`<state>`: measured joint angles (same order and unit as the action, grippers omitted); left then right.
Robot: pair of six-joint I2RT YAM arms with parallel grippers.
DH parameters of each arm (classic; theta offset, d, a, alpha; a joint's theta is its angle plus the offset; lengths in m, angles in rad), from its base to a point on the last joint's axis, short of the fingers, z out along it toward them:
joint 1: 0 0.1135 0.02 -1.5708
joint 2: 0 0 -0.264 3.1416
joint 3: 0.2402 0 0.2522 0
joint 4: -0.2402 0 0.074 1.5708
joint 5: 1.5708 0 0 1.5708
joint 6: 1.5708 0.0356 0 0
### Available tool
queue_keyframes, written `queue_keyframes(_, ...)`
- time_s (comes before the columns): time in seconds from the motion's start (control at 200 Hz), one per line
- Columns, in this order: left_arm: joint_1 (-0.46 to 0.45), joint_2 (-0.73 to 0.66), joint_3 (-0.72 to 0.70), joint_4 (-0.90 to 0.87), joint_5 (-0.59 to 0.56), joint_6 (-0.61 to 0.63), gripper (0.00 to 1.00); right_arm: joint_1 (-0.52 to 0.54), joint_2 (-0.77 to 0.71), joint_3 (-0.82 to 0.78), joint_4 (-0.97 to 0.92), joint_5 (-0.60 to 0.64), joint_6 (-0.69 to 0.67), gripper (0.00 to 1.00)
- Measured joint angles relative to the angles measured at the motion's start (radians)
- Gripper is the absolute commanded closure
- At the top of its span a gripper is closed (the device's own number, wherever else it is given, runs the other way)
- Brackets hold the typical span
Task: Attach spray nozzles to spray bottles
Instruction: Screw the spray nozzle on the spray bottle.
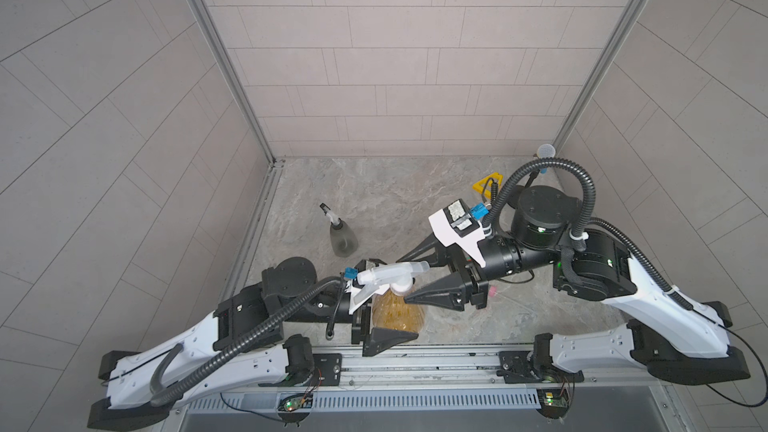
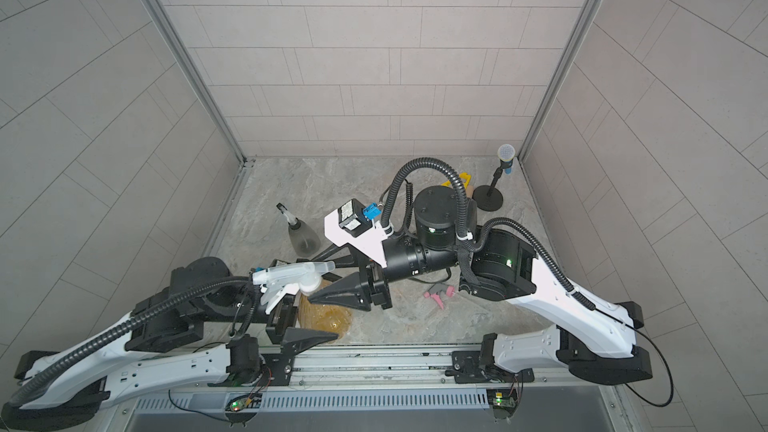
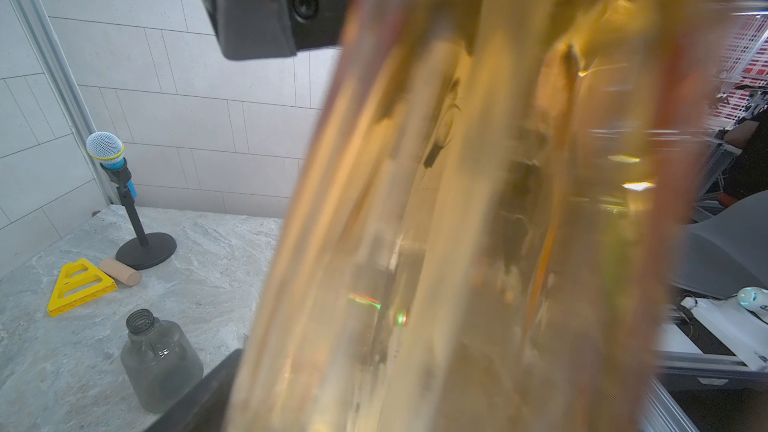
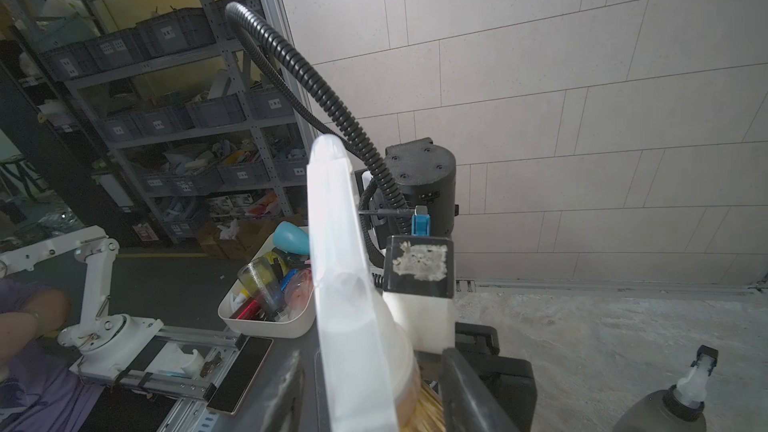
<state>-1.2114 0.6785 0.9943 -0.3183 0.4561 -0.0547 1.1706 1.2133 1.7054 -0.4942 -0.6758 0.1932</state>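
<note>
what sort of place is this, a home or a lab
Probably a robotics lab workcell: two robot arms on a metal rail, panelled booth walls around a marble-look tabletop, and shelving with labelled bins beyond.

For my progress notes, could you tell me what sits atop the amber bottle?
A translucent whitish nozzle sits on the amber bottle. Its collar covers the neck threads, so how tightly it is screwed cannot be seen.

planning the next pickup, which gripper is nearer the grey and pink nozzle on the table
Right. The right gripper straddles the whitish nozzle on the amber bottle, the grey-and-pink nozzle lying near its base; the left gripper grips that bottle, farther away.
</note>
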Motion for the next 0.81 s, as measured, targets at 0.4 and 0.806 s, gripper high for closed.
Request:
queue_keyframes(0.4,0.0,0.003,0.0,-0.001,-0.013,0.0,1.0,0.0,0.005,0.0,0.007,0.004,0.005,0.7)
queue_keyframes(0.806,-0.001,0.002,0.0,-0.008,-0.082,0.002,1.0,0.037,-0.024,-0.041,0.032,0.109,-0.02,0.78)
